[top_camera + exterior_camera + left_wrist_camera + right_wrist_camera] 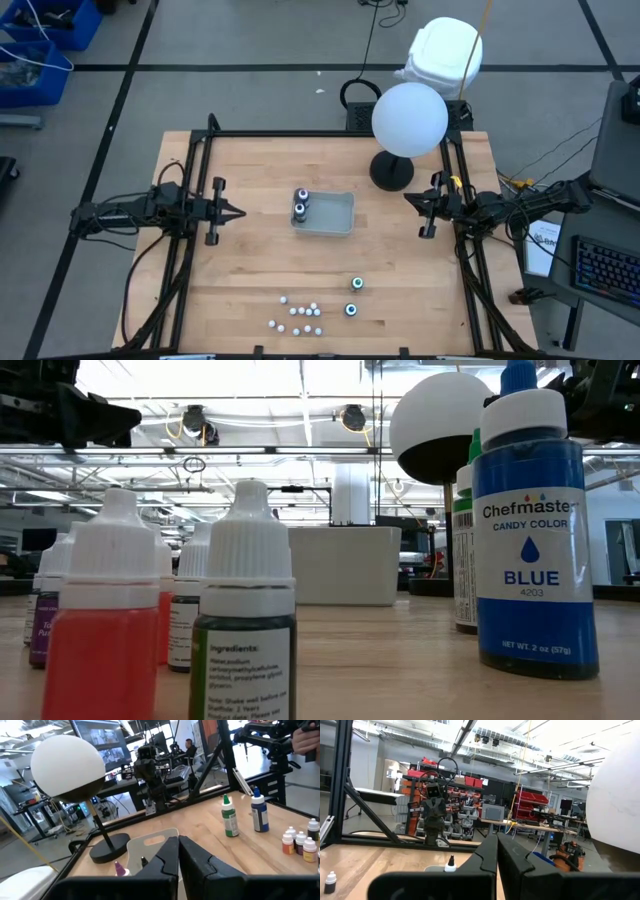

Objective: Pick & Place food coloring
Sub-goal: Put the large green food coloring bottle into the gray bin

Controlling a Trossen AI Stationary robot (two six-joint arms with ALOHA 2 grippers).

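Two bottles (300, 203): standing in the grey tray (340, 215), centre frame.
Two bottles (353, 296): waiting with the small vials (298, 316) on the counter (250, 260), lower centre.
Left pincer (238, 212): pressed together, hovering left of the tray, well apart from them.
Right pincer (408, 199): pressed together, idling right of the tray.
Technique: spreading fingers first, then descending squarely over one cap, is looking advisable.

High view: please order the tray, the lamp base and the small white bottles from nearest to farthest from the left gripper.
1. Tray, table middle, just beyond the left gripper.
2. Small white bottles, near the front edge.
3. Lamp base, back right, under the white globe.
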